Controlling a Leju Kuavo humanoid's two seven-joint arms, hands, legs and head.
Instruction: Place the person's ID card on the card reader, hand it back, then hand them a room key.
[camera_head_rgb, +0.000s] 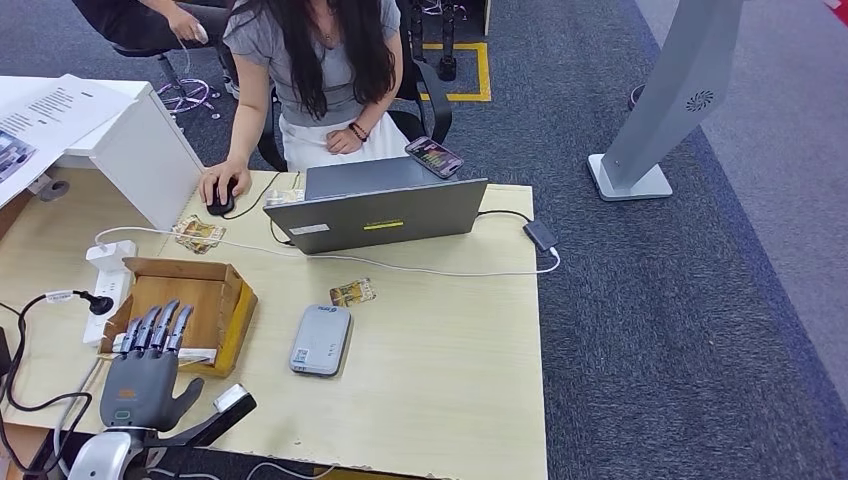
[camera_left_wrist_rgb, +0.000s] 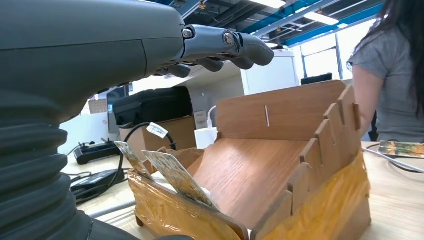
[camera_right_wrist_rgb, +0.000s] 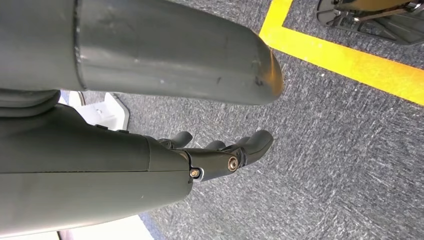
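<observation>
Left hand empty, fingers spread over wooden tray; card reader lengthwise toward laptop.

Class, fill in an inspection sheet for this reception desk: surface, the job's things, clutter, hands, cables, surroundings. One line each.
Surface: pale wooden desk, front edge chipped.
Job's things: grey card reader lying flat; one card beside it, another card near the mouse; wooden box with cards standing at its near end.
Clutter: laptop, mouse under a person's hand, phone.
Hands: left hand open, hovering over the box; right hand hanging open above the carpet.
Cables: white cable across the desk, power strip, black cable.
Surroundings: seated person, grey stand, yellow floor marking.
</observation>
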